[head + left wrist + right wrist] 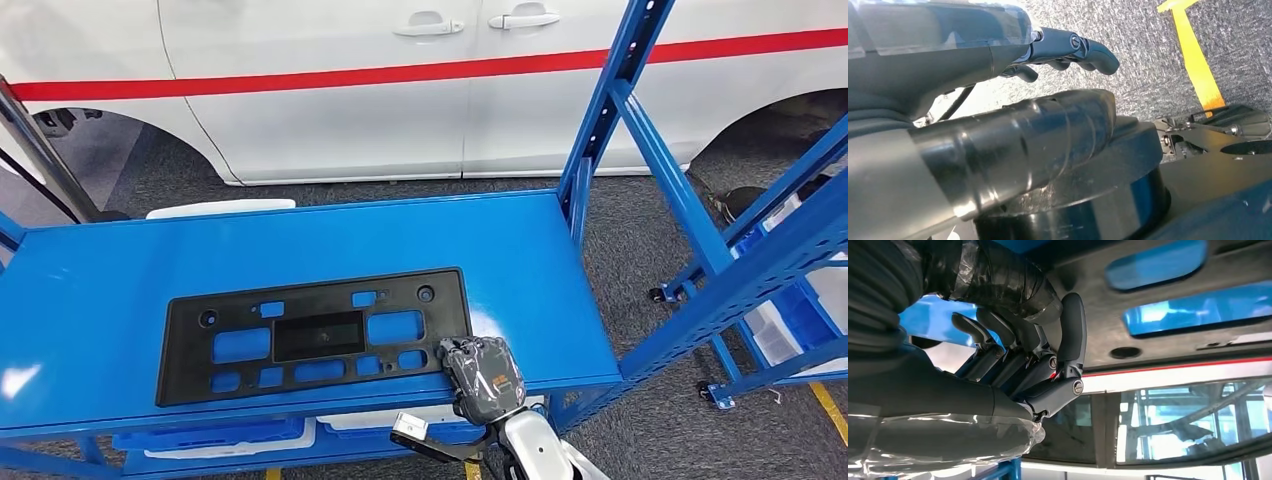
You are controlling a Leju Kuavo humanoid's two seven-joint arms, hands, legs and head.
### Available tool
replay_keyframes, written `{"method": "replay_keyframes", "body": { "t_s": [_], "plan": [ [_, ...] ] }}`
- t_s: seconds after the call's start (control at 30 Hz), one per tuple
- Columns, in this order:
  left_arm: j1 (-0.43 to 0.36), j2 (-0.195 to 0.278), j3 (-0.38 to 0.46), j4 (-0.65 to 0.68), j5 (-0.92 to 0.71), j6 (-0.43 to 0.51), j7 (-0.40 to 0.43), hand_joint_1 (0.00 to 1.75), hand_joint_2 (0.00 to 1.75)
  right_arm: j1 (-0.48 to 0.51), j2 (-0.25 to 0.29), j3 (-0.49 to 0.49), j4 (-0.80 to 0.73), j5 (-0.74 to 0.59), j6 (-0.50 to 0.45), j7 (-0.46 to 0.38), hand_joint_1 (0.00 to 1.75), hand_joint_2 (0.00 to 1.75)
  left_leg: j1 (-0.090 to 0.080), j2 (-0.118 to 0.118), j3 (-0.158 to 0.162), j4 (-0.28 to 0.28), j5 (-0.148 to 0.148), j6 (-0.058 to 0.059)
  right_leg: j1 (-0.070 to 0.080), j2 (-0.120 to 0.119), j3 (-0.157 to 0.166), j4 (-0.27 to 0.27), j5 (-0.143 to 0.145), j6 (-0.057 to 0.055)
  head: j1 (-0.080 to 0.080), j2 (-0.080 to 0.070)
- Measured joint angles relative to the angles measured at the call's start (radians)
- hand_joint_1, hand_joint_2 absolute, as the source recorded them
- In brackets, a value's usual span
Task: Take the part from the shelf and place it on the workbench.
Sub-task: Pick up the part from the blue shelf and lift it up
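Note:
The part [315,335] is a flat black plate with several rectangular cut-outs. It is held tilted up over the blue shelf board [120,270] toward its front edge. My right hand [483,378], wrapped in clear film, comes up from below and sits at the plate's near right corner. In the right wrist view its dark fingers [1068,340] are bent, with one fingertip against the plate's surface [1168,305]; the plate is held between them and the thumb. My left hand [998,95] hangs low over the grey floor, fingers [1083,47] stretched out and holding nothing.
Blue shelf uprights [620,90] rise at the right, and a second blue rack [790,250] stands further right. A white van [400,80] with a red stripe is parked behind the shelf. Blue and white bins [230,440] sit on the lower level. Yellow floor tape [1198,65] runs nearby.

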Motion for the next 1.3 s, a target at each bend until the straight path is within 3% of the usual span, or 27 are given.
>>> {"method": "replay_keyframes", "body": {
  "t_s": [0.03,0.07,0.13,0.17,0.2,0.23,0.3,0.37,0.5,0.57,0.63,0.67,0.7,0.73,0.8,0.87,1.03,1.1,1.13,1.23,1.27,1.3],
  "plan": [
    [0.000,0.000,0.000,0.000,0.000,0.000,0.000,0.00,0.00,-0.001,0.000,0.000,0.000,0.000,0.000,0.000,0.17,1.75,0.001,0.000,-0.016,0.038,-0.025,-0.005,-0.002,-0.001,0.001,-0.003,0.002,-0.005,0.000,0.000],
    [0.000,0.000,0.000,0.000,0.000,-0.001,-0.001,0.00,0.00,-0.002,0.000,0.000,0.000,0.001,-0.001,-0.001,0.00,1.75,0.003,0.000,-0.041,0.095,-0.058,-0.010,-0.002,-0.002,0.001,-0.004,0.002,-0.008,0.000,0.000],
    [0.000,0.000,0.001,0.000,0.000,-0.003,-0.001,0.00,0.00,-0.003,0.000,0.000,0.002,0.016,-0.005,0.004,0.00,1.75,0.005,0.001,-0.101,0.225,-0.115,-0.017,-0.001,-0.004,-0.001,-0.003,0.002,-0.011,0.000,0.000],
    [0.000,0.000,0.001,0.000,0.000,-0.005,0.000,0.00,0.00,-0.002,0.000,0.000,0.004,0.030,-0.009,0.009,0.00,1.75,0.005,0.001,-0.116,0.258,-0.120,-0.018,-0.001,-0.004,-0.001,-0.002,0.002,-0.012,0.000,0.000],
    [0.000,0.001,0.002,0.000,0.000,-0.007,0.000,0.00,0.00,-0.002,0.000,0.001,0.006,0.047,-0.015,0.016,0.00,1.75,0.005,0.001,-0.114,0.253,-0.105,-0.018,-0.001,-0.004,-0.001,-0.001,0.001,-0.012,0.000,0.000],
    [0.000,0.001,0.002,0.000,0.000,-0.008,0.001,0.00,0.00,-0.002,0.000,0.002,0.007,0.063,-0.022,0.023,0.00,1.75,0.005,0.001,-0.093,0.209,-0.074,-0.016,-0.001,-0.003,0.001,0.000,0.001,-0.011,0.000,0.000],
    [0.000,0.001,0.002,0.000,0.000,-0.009,0.003,0.00,0.00,-0.003,0.001,0.003,0.007,0.087,-0.035,0.034,0.00,1.75,0.004,0.001,-0.026,0.069,-0.008,-0.009,0.001,-0.002,0.004,0.001,-0.001,-0.008,0.000,0.000],
    [0.000,0.000,0.002,0.000,-0.001,-0.010,0.004,0.00,0.00,-0.005,0.001,0.003,0.007,0.101,-0.041,0.040,0.00,1.75,0.001,0.000,0.012,-0.013,0.014,-0.001,0.004,-0.001,0.003,0.002,-0.002,0.000,0.000,0.000],
    [0.000,-0.001,0.002,0.000,-0.002,-0.013,0.004,0.00,0.00,-0.007,0.003,0.006,0.008,0.110,-0.043,0.041,0.00,1.75,0.004,0.000,0.017,-0.034,0.021,0.022,0.005,0.000,-0.003,0.013,-0.011,0.020,0.000,0.000],
    [0.000,-0.003,0.002,0.000,-0.002,-0.015,0.004,0.00,0.00,-0.009,0.004,0.006,0.009,0.112,-0.043,0.042,0.00,1.75,0.008,0.002,0.019,-0.041,0.027,0.032,0.003,0.000,-0.040,0.096,-0.062,0.028,0.000,0.000],
    [0.000,-0.003,0.002,0.000,-0.002,-0.016,0.004,0.00,0.00,-0.009,0.004,0.007,0.012,0.113,-0.043,0.042,0.00,1.75,0.006,0.003,0.017,-0.041,0.028,0.036,0.001,-0.001,-0.102,0.226,-0.120,0.033,0.000,0.000],
    [0.001,-0.003,0.002,0.000,-0.002,-0.017,0.004,0.00,0.00,-0.009,0.004,0.007,0.014,0.115,-0.043,0.042,0.00,1.75,0.006,0.003,0.016,-0.040,0.028,0.036,0.000,-0.001,-0.123,0.268,-0.129,0.035,0.000,0.000],
    [0.001,-0.003,0.003,0.000,-0.002,-0.018,0.004,0.00,0.00,-0.009,0.004,0.008,0.016,0.117,-0.042,0.042,0.00,1.75,0.006,0.002,0.016,-0.038,0.027,0.036,-0.002,-0.001,-0.126,0.273,-0.118,0.036,0.000,0.000],
    [0.001,-0.003,0.003,0.000,-0.002,-0.021,0.004,0.00,0.00,-0.009,0.004,0.008,0.017,0.119,-0.042,0.042,0.00,1.75,0.006,0.001,0.016,-0.036,0.026,0.035,-0.003,-0.001,-0.109,0.237,-0.088,0.036,0.000,0.000],
    [0.001,-0.004,0.003,0.000,-0.004,-0.024,0.004,0.00,0.00,-0.012,0.004,0.008,0.018,0.121,-0.042,0.042,0.00,1.75,0.006,0.000,0.017,-0.030,0.022,0.030,-0.006,-0.001,-0.047,0.107,-0.019,0.034,0.000,0.000],
    [0.000,-0.004,0.003,0.000,-0.004,-0.026,0.004,0.00,0.00,-0.014,0.004,0.008,0.018,0.122,-0.042,0.042,0.00,1.75,0.007,0.000,0.017,-0.026,0.019,0.027,-0.007,-0.001,-0.012,0.032,0.010,0.032,0.001,0.000],
    [0.001,-0.004,0.003,0.000,-0.005,-0.026,0.004,0.00,0.00,-0.015,0.004,0.008,0.018,0.123,-0.042,0.042,0.00,1.75,0.006,0.000,0.016,-0.025,0.018,0.026,-0.006,-0.001,-0.008,0.021,0.003,0.031,0.001,0.000],
    [0.000,-0.005,0.003,0.000,-0.005,-0.027,0.004,0.00,0.00,-0.016,0.005,0.008,0.019,0.123,-0.042,0.042,0.00,1.75,0.002,-0.001,0.012,-0.020,0.016,0.021,-0.004,0.000,-0.006,0.014,-0.003,0.026,0.000,0.000],
    [-0.001,-0.005,0.003,0.000,-0.005,-0.027,0.004,0.00,0.00,-0.017,0.006,0.009,0.019,0.124,-0.042,0.042,0.00,1.75,0.001,-0.001,0.011,-0.016,0.014,0.012,-0.004,0.000,-0.005,0.010,-0.002,0.019,0.000,0.000],
    [-0.001,-0.004,0.003,0.000,-0.004,-0.027,0.002,0.00,0.00,-0.021,0.010,0.010,0.022,0.124,-0.041,0.042,0.00,1.75,0.003,0.002,-0.071,0.175,-0.075,-0.017,-0.003,-0.004,-0.003,0.002,0.002,-0.008,-0.001,0.000],
    [-0.002,-0.004,0.003,0.000,-0.003,-0.027,0.001,0.00,0.00,-0.022,0.011,0.011,0.024,0.124,-0.040,0.042,0.00,1.75,0.005,0.002,-0.090,0.215,-0.088,-0.019,-0.002,-0.004,-0.001,0.002,0.001,-0.011,-0.001,0.000],
    [-0.002,-0.003,0.004,0.000,-0.003,-0.027,0.000,0.00,0.00,-0.023,0.012,0.011,0.025,0.124,-0.039,0.042,0.00,1.75,0.005,0.002,-0.073,0.181,-0.060,-0.017,-0.002,-0.004,0.000,0.002,0.001,-0.010,-0.001,0.000]
  ]
}}
